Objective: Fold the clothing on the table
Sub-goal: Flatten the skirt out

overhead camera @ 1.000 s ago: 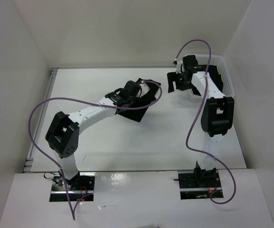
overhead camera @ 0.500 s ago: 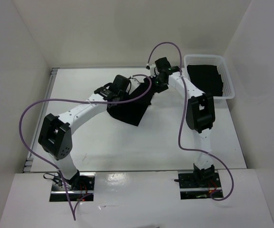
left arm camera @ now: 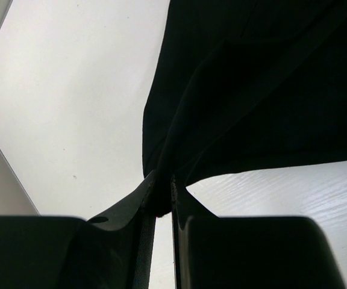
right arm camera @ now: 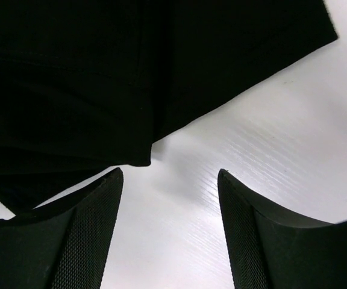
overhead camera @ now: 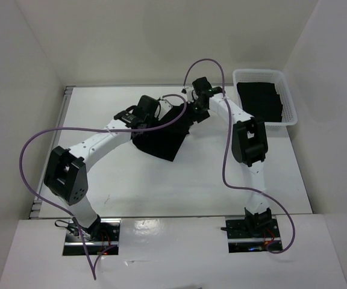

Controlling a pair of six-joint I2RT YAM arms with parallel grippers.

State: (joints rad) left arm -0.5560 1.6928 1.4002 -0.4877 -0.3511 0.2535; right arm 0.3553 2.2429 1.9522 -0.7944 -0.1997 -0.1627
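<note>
The clothing (overhead camera: 161,139) is a plain black garment, bunched and partly lifted off the white table (overhead camera: 131,186) near its far middle. My left gripper (left arm camera: 161,186) is shut on a pinched fold of the clothing (left arm camera: 252,90), which hangs away from the jaws. In the top view the left gripper (overhead camera: 156,117) sits at the garment's upper left. My right gripper (right arm camera: 170,173) is open just above the table, with a hemmed corner of the clothing (right arm camera: 101,72) right in front of its left finger and nothing between the fingers. From above, the right gripper (overhead camera: 191,112) is at the garment's upper right edge.
A white lattice basket (overhead camera: 289,111) stands at the far right of the table with dark folded fabric (overhead camera: 261,99) inside. White upright walls close in the left, back and right sides. Purple cables loop over both arms.
My right arm has swung left from the basket to the clothing's right edge, its jaws narrowing somewhat. The left arm has shifted slightly left, still gripping, and the clothing hangs out longer.
</note>
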